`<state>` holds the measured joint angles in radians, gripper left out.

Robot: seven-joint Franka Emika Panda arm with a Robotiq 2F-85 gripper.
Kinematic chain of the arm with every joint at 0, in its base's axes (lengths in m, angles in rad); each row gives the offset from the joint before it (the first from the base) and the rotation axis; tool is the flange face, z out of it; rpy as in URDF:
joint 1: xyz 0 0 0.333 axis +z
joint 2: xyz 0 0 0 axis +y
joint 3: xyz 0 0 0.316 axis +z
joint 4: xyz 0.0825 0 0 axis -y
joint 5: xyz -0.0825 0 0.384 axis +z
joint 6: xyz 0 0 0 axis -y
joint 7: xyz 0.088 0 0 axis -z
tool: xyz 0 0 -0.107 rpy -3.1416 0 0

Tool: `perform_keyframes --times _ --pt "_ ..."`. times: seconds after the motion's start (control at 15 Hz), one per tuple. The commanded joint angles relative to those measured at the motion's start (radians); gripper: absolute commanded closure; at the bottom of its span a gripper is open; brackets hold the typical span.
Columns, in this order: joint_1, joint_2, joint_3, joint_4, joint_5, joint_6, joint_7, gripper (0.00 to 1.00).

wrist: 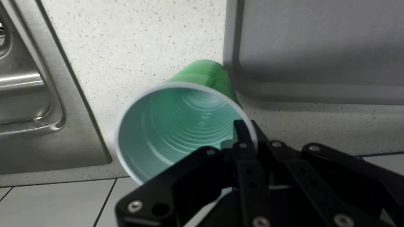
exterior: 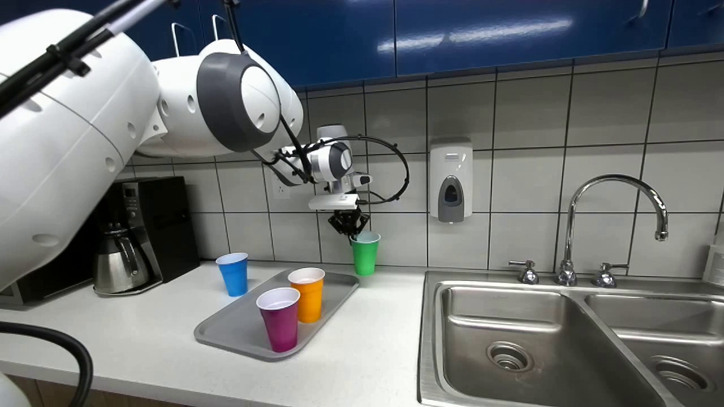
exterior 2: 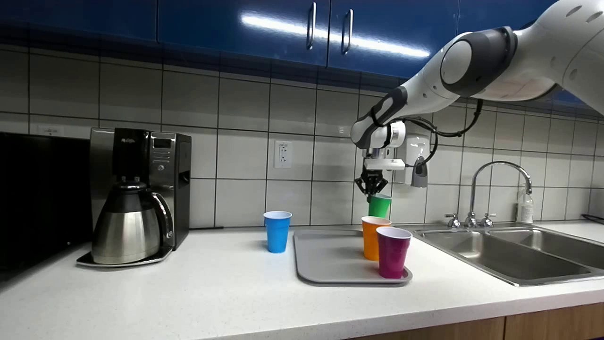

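At the back of a white desk (exterior: 362,356), near a steel sink (exterior: 428,339), a robot's hand (wrist: 249,128) grips a green cup (exterior: 366,256) by its rim.

Bright green outside with a pale rim, the cup tapers from a wide mouth to a narrower base; its inside shows milky aqua in the wrist view, banded with fine rings toward the bottom. One finger (wrist: 241,129) sits inside the mouth and another outside, drawn in narrow on the cup's side. The cup is just beside a corner of a gray tray (exterior: 238,328), and whether its base touches the desk cannot be told. An orange cup (exterior: 309,297) and a purple cup (exterior: 281,322) stand on the tray; a blue cup (exterior: 235,276) stands on the desk by the tray's opposite side.
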<state>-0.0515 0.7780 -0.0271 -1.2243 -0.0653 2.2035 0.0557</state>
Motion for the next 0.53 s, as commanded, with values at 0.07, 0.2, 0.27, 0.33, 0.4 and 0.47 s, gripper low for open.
perform_keyframes --times 0.07,0.2,0.27,0.33,0.4,0.47 --pt "0.014 -0.1 0.022 -0.162 0.02 0.047 -0.043 0.99" --pt "0.024 -0.123 0.028 -0.207 0.017 0.062 -0.047 0.99" --pt "0.029 -0.133 0.03 -0.229 0.015 0.069 -0.049 0.99" --pt "0.035 -0.144 0.031 -0.249 0.014 0.074 -0.051 0.99" --pt "0.041 -0.154 0.032 -0.269 0.011 0.08 -0.053 0.99" --pt "0.046 -0.163 0.034 -0.288 0.01 0.085 -0.057 0.99"
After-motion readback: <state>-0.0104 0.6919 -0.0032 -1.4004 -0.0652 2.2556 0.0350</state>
